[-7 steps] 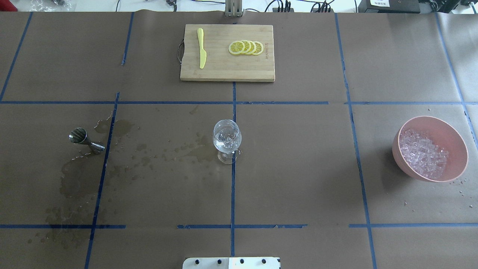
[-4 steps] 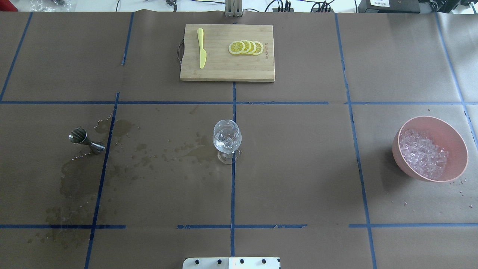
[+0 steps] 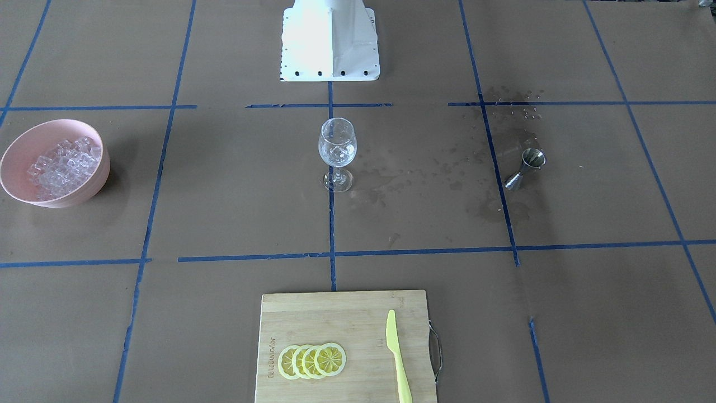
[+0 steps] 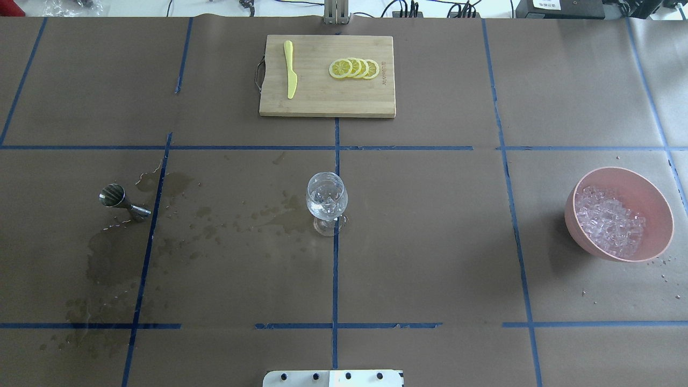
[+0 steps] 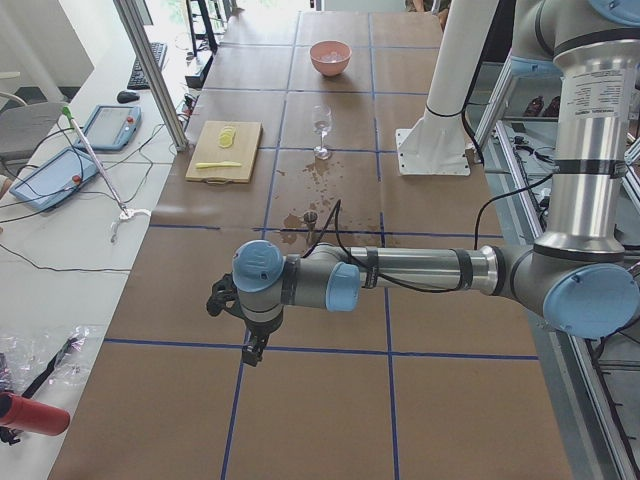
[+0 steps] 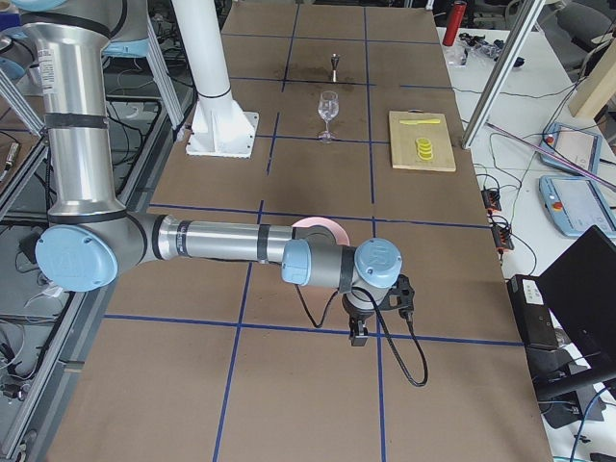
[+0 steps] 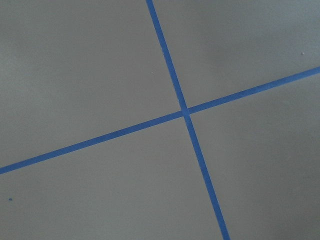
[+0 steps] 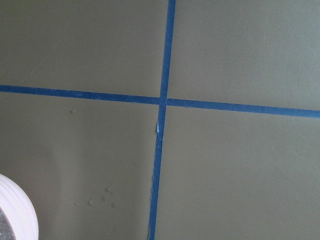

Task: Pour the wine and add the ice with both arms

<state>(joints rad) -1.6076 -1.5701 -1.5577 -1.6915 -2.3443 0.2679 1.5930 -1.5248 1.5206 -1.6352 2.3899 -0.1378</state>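
Note:
The wine glass (image 4: 327, 201) stands upright at the table's middle, with a few clear cubes in its bowl. The ice (image 4: 610, 220) is heaped in a pink bowl (image 4: 658, 215) at the right. A steel jigger (image 4: 122, 201) stands at the left among wet stains; I cannot make out any wine in it. Neither arm shows in the overhead or front views. In the exterior left view my left gripper (image 5: 253, 348) hangs over bare paper, far from the jigger (image 5: 311, 217). In the exterior right view my right gripper (image 6: 358, 333) hangs just past the pink bowl (image 6: 322, 225). I cannot tell whether either is open or shut.
A wooden cutting board (image 4: 376, 102) at the table's far side carries lemon slices (image 4: 355, 68) and a yellow knife (image 4: 290, 70). Wet stains (image 4: 113, 258) spread between jigger and glass. The white robot base (image 3: 330, 39) stands at the near edge. Blue tape lines grid the brown paper.

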